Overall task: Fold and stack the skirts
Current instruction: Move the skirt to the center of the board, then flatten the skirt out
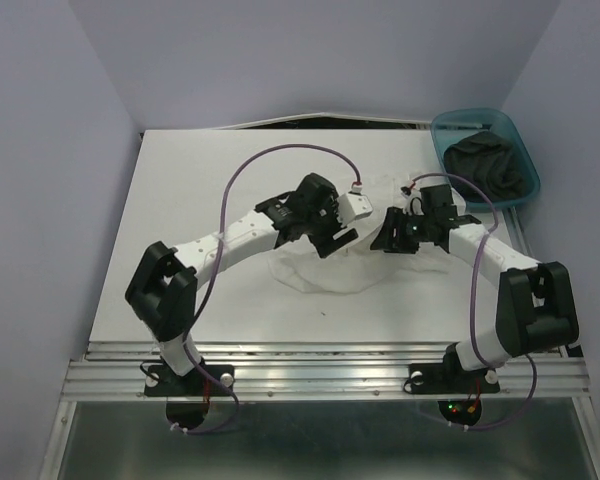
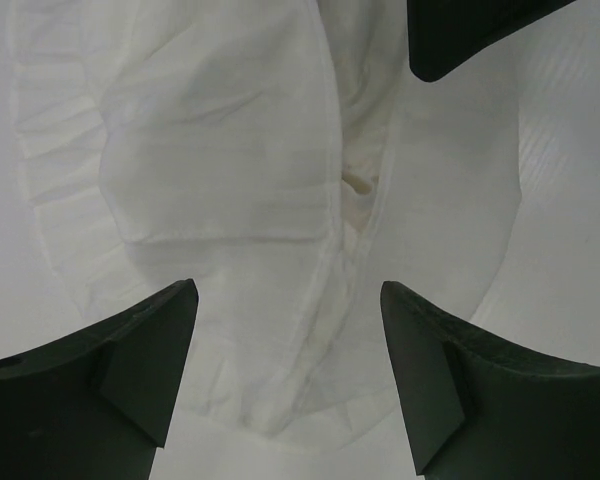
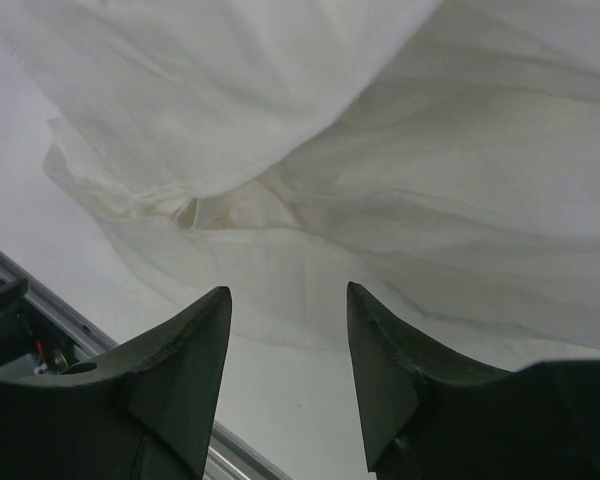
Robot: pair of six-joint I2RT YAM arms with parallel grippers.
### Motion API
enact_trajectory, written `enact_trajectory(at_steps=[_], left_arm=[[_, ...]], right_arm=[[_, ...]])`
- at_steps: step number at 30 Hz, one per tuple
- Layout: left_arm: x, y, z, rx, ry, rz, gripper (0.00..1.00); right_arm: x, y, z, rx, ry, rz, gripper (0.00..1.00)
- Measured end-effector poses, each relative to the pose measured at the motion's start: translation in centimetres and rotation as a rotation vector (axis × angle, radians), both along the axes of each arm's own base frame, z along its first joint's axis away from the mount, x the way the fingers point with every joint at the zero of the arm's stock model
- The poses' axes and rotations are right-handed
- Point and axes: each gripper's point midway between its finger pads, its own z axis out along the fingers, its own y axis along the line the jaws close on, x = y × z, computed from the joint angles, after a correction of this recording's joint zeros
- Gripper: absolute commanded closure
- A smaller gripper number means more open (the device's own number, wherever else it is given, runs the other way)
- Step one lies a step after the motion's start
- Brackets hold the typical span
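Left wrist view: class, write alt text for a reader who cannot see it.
A crumpled white skirt with pleated ruffles lies on the white table. The left tool hangs open over it, its two dark fingers gripping nothing.

**White skirt half-hidden beneath two arms**

Seen from above, both wrists cover the middle of the white skirt (image 1: 315, 275). Its edges melt into the pale table (image 1: 180, 180). The fingertips of the left gripper (image 2: 289, 295) and right gripper (image 3: 288, 295) are in sight in that view. The dark skirt (image 1: 490, 165) lies bunched in the teal bin (image 1: 480, 113), its outline lost and its pattern too small to read. The left wrist view loses the white cloth at the top edge. A black wedge (image 2: 470, 35) is clipped by the top edge, its owner unclear. The right wrist view cuts the cloth at top and right. Whether either gripper touches the cloth cannot be told.
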Motion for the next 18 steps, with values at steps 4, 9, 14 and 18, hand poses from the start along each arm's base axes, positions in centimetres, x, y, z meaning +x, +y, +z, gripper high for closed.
enact_trajectory(at_steps=[4, 9, 14, 18], left_arm=[[1.5, -3.2, 0.1, -0.004, -0.051, -0.008, 0.18], [1.4, -6.1, -0.9, 0.011, -0.08, -0.036, 0.24], [1.5, -7.8, -3.6, 0.053, -0.063, -0.054, 0.25], [2.7, -8.3, -5.7, 0.105, -0.07, -0.022, 0.33]], right_arm=[[2.1, -2.6, -0.8, -0.001, 0.034, -0.113, 0.52], [3.1, -5.9, -1.6, -0.002, 0.064, -0.222, 0.53], [2.8, -6.1, -1.9, -0.004, 0.074, -0.227, 0.52], [2.8, -6.1, -1.6, -0.006, 0.064, -0.224, 0.52]])
